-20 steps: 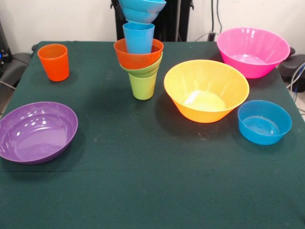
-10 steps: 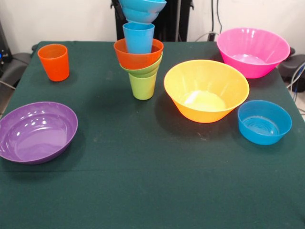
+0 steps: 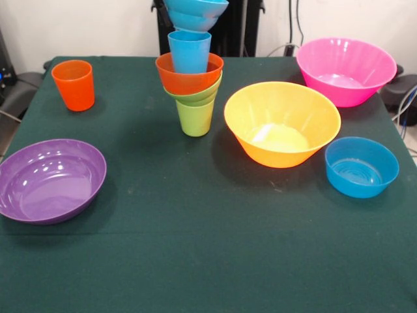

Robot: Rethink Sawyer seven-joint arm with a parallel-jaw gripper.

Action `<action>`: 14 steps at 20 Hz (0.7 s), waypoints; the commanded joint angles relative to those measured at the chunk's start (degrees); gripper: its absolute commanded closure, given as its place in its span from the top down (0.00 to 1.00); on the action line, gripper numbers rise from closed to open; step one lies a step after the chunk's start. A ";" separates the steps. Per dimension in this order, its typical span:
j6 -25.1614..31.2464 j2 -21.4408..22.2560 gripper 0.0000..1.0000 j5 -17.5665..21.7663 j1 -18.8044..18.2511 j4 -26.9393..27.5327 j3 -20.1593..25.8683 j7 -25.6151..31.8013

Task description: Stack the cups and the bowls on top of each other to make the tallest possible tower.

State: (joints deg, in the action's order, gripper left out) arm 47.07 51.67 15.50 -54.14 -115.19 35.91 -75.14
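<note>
Nothing has moved: the tower (image 3: pixel 191 72) stands left of the yellow-orange bowl (image 3: pixel 282 122); the gripper is just in sight at the top edge.

I count three cups: orange cup (image 3: pixel 73 85), light blue cup (image 3: pixel 189 51), lime green cup (image 3: pixel 195 117). Seven bowls: purple (image 3: pixel 51 180), yellow-orange (image 3: pixel 282 123), pink (image 3: pixel 346 70), blue on my table (image 3: pixel 361 167), blue up top (image 3: pixel 195 13), orange stacked (image 3: pixel 188 79), small green stacked (image 3: pixel 197 97).

Green-clothed table (image 3: pixel 208 261) (cables behind) before pale wall (image 3: pixel 98 26).
</note>
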 commanded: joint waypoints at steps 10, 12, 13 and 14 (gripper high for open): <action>2.04 -3.06 1.00 4.31 2.83 -1.48 -1.70 -0.76; 2.06 -3.05 1.00 4.39 2.86 -1.42 -1.73 -0.75; 2.02 -3.03 1.00 4.43 2.81 -1.48 -1.71 -0.66; 1.98 -3.03 1.00 4.44 2.78 -1.50 -1.69 -0.62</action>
State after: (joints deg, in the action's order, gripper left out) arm 47.07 51.67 15.50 -54.00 -115.24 35.89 -75.14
